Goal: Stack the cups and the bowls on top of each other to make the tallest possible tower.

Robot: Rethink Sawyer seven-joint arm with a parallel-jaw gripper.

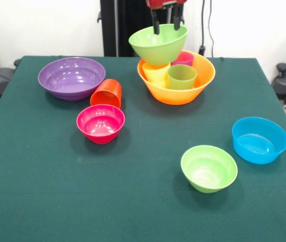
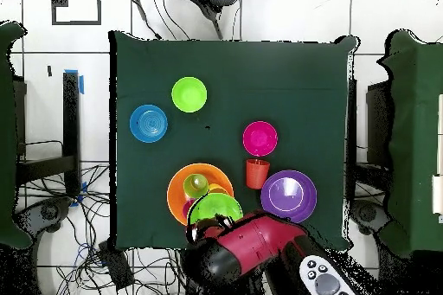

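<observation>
The large orange bowl [image 1: 201, 80] stands at the far middle of the table and holds the yellow cup [image 1: 156, 73], the light green cup [image 1: 181, 76] and the purple-magenta cup [image 1: 185, 58]. The large light green bowl [image 1: 159, 44] rests tilted on the yellow cup. My gripper [image 1: 166, 27] comes down from above with its fingers apart at that bowl's far rim. The left finger dips inside the bowl. In the overhead view the arm [image 2: 251, 248] covers the gripper, beside the green bowl [image 2: 215, 208] and the orange bowl [image 2: 177, 195].
The orange-red cup [image 1: 106, 93] lies on its side between the wide purple bowl [image 1: 72, 78] and the small pink-red bowl [image 1: 101, 122]. The small light green bowl [image 1: 209, 168] and the blue bowl [image 1: 260, 139] stand at the near right.
</observation>
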